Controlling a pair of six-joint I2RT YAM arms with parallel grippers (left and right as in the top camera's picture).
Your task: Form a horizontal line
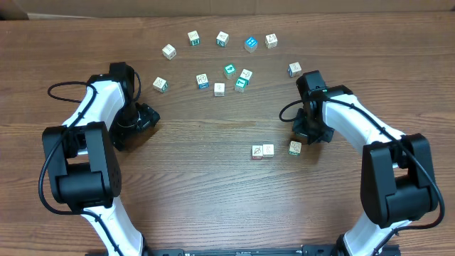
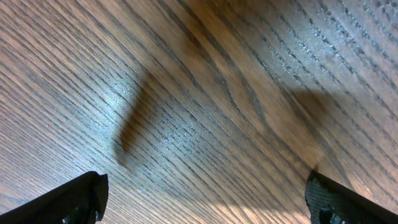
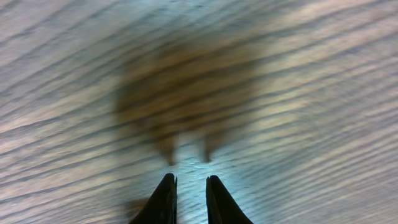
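Note:
Two tan and white picture cubes (image 1: pixel 262 151) touch side by side on the wooden table (image 1: pixel 213 192), forming a short row. A third cube with a green face (image 1: pixel 295 147) lies a little to their right, apart from them. My right gripper (image 1: pixel 311 133) hovers just behind and to the right of that cube. In the right wrist view its fingers (image 3: pixel 189 186) are a narrow gap apart with only blurred wood between them. My left gripper (image 1: pixel 144 119) is far to the left; its fingers (image 2: pixel 205 193) are wide open over bare wood.
Several loose cubes lie scattered along the far side, among them a teal one (image 1: pixel 229 70), a blue one (image 1: pixel 250 44) and a white one (image 1: pixel 168 51). One cube (image 1: pixel 294 69) sits just behind the right arm, another (image 1: pixel 160 84) near the left arm.

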